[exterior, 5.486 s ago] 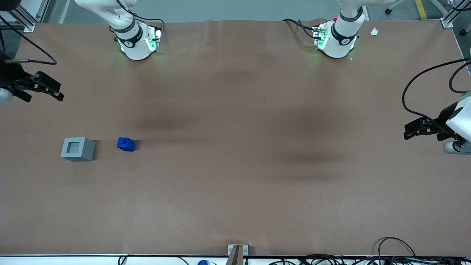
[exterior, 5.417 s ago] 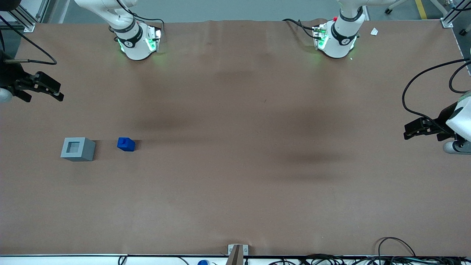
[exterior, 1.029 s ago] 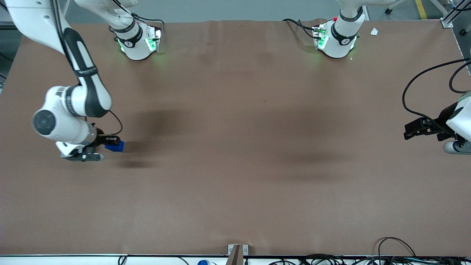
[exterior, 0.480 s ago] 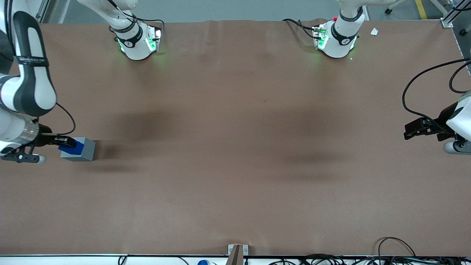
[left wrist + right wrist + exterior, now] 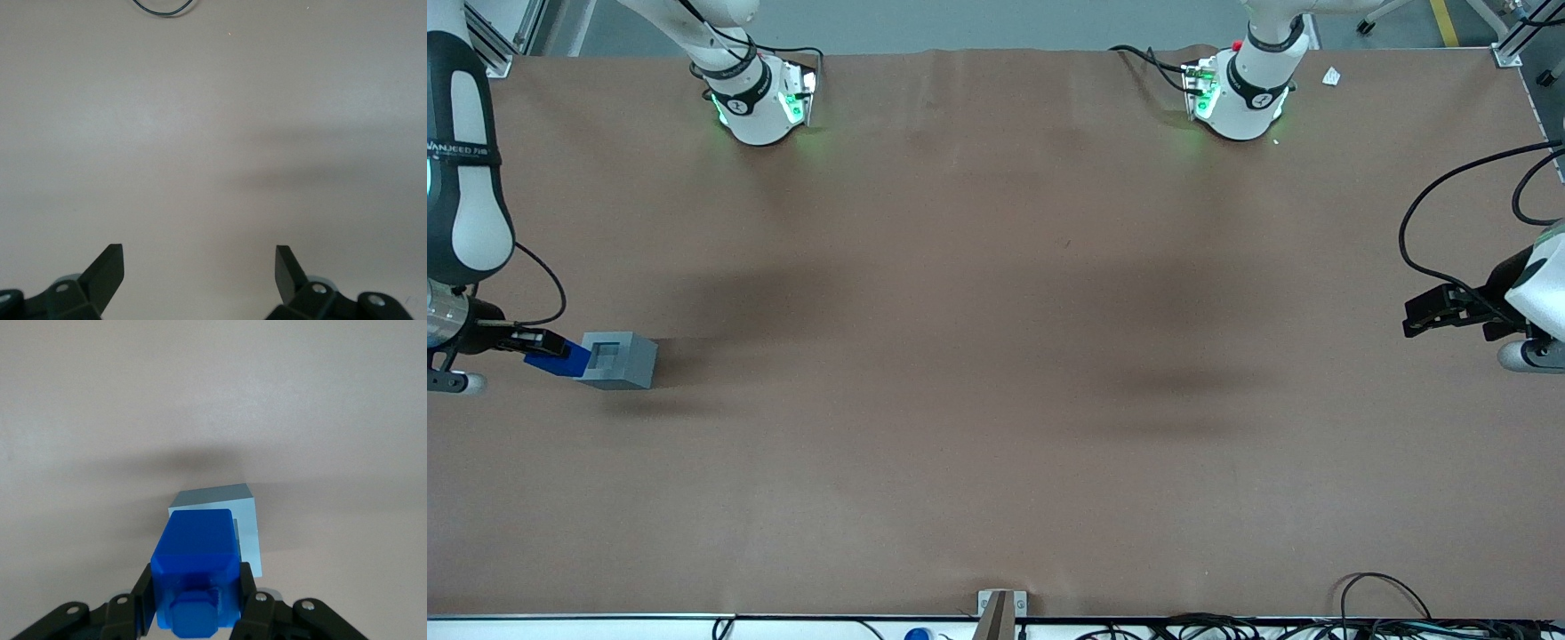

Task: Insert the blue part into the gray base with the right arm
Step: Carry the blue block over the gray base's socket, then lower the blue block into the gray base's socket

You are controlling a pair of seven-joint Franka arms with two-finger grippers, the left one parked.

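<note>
Gripper [image 5: 195,600] clamping blue part [image 5: 196,577], stub toward wrist camera, above gray base [image 5: 227,513]

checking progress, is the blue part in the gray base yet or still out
Out. The pincer holds the blue part in the air beside the gray base, toward the working arm's end; the base's recess shows empty.

Brown-covered table [image 5: 996,400]; gray base [image 5: 624,363] resting on it, toward the working arm's end

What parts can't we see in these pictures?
- Right wrist view: the small bright-blue plastic block, held in the black claw, hides the light-gray plastic cube's recess.
- Front view: the frame edge cuts off most of the white arm.
- Neither view shows how high the block hangs.
</note>
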